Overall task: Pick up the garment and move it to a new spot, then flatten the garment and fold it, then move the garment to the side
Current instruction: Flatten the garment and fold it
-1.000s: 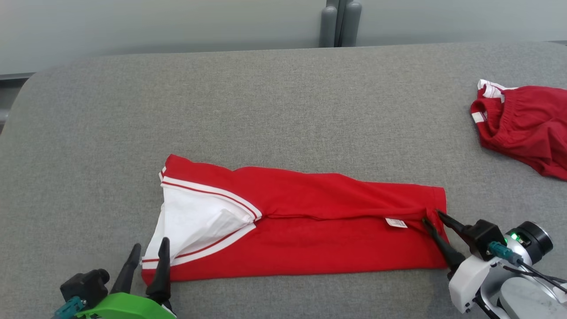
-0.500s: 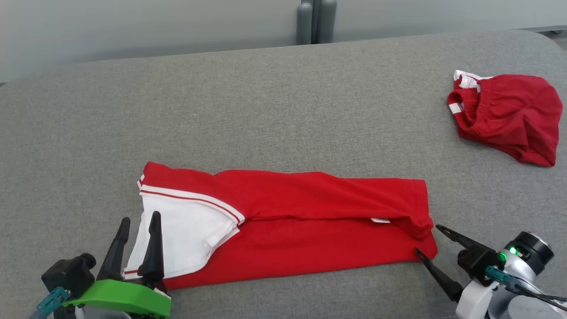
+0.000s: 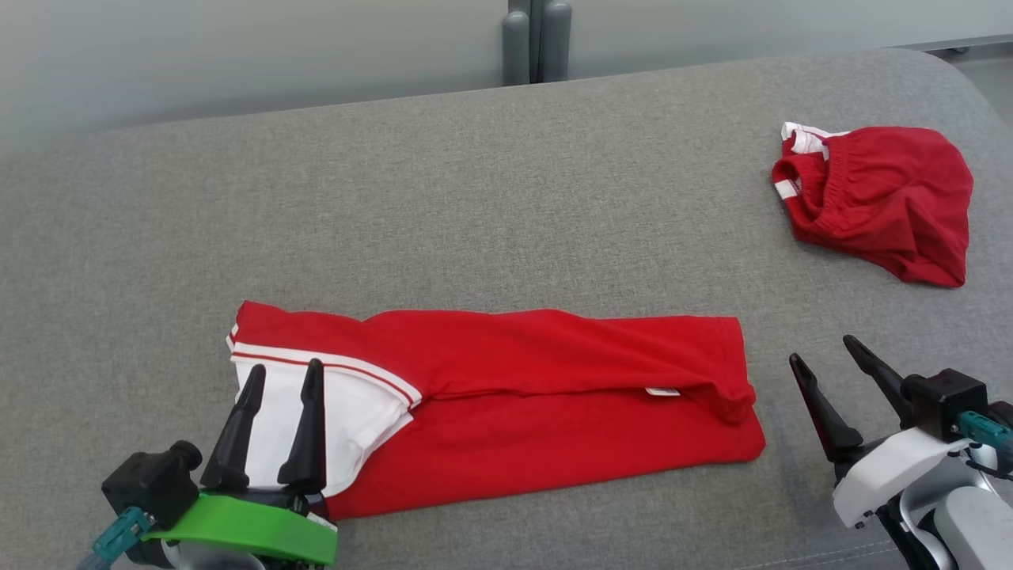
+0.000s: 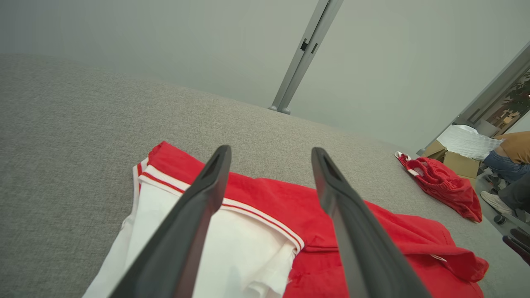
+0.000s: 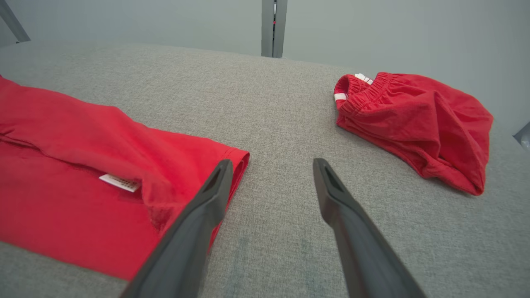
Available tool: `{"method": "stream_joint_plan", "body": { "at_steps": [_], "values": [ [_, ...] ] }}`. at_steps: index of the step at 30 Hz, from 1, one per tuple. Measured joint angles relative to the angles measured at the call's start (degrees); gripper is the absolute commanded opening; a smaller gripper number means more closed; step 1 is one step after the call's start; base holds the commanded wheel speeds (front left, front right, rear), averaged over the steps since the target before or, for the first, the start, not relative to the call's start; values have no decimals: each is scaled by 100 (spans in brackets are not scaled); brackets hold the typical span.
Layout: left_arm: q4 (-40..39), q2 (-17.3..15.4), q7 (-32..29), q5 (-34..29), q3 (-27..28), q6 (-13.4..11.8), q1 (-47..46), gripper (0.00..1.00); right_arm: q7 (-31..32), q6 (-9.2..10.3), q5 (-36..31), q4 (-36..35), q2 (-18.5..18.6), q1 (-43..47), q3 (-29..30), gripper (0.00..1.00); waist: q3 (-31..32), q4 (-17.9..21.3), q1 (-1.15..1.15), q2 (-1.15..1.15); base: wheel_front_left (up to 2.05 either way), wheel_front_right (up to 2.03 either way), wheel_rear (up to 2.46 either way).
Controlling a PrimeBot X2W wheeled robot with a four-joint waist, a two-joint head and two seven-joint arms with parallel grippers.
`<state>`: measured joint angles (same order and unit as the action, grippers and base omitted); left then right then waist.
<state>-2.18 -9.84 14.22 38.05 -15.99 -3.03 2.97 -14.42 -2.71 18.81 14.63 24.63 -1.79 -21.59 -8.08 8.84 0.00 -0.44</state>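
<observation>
The garment is a red shirt with a white, red-striped sleeve, lying in a long folded band on the grey padded surface. My left gripper stands open over the white sleeve end, nothing between its fingers; the left wrist view shows the sleeve under the open gripper. My right gripper is open, just off the garment's right hem and apart from it. In the right wrist view the gripper has its left finger over the hem corner of the garment.
A second red garment, crumpled shorts with an elastic waistband, lies at the far right. A grey post stands behind the surface. In the left wrist view a person and a cardboard box sit beyond the right edge.
My right gripper has opened, let go of the garment's right hem and drawn back to the right. The head camera has shifted. The left gripper stays open at the sleeve end.
</observation>
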Motion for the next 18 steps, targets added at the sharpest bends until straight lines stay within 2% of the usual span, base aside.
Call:
{"method": "stream_joint_plan", "body": {
  "at_steps": [2, 10, 18],
  "values": [
    [-54, 31, -7, -9, -104, -1, 0, 100, -1, -86, 312, 120, -176, -13, 124, 100, 4, -65, 0, 0, 0, 0, 0],
    [-176, 32, -63, -73, -112, -60, 0, 100, 0, -176, 878, 776, -642, -187, 202, 100, -8, -355, 0, 0, 0, 0, 0],
    [-255, 31, -109, -96, -83, -113, 2, 100, 153, -230, 1066, 1334, -827, -255, 180, 100, -35, -674, 0, 0, 0, 0, 0]
  ]
}}
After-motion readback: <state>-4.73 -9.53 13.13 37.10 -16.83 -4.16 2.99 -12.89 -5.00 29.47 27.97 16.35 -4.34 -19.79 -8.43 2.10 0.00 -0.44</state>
